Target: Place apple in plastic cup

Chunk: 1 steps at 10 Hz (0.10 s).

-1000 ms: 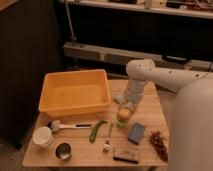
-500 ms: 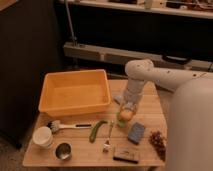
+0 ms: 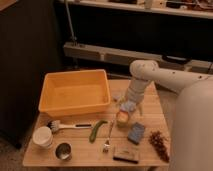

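We located the gripper just right of frame centre, directly over the apple, which sat at the plastic cup. The gripper was open; withdrawal appeared outstanding.

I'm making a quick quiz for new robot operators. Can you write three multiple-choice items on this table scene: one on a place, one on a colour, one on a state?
1. Where is the gripper?
A. over the orange bin
B. just above the apple and plastic cup
C. beside the white paper cup

2. What colour is the bin?
A. orange
B. blue
C. black

3. How does the small metal cup stand?
A. tipped over
B. upright on the table
C. inside the bin

Answers:
1 B: the gripper hangs right over the apple at the plastic cup.
2 A: its walls are orange.
3 B: its open mouth faces up.
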### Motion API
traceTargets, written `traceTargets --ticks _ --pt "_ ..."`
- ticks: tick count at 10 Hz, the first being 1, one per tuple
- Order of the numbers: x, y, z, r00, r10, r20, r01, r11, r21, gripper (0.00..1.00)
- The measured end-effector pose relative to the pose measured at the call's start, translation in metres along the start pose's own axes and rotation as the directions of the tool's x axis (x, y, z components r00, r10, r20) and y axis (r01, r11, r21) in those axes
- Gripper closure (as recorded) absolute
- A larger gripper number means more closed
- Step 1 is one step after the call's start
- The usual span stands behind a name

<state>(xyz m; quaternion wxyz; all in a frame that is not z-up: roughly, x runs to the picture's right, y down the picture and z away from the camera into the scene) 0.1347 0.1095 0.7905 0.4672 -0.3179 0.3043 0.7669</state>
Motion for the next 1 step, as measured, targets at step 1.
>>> traceTargets --ticks 1 --pt "-0.0001 -0.0013 -0.0016 1.0 0.002 0.007 -0.002 1.0 -0.026 0.2"
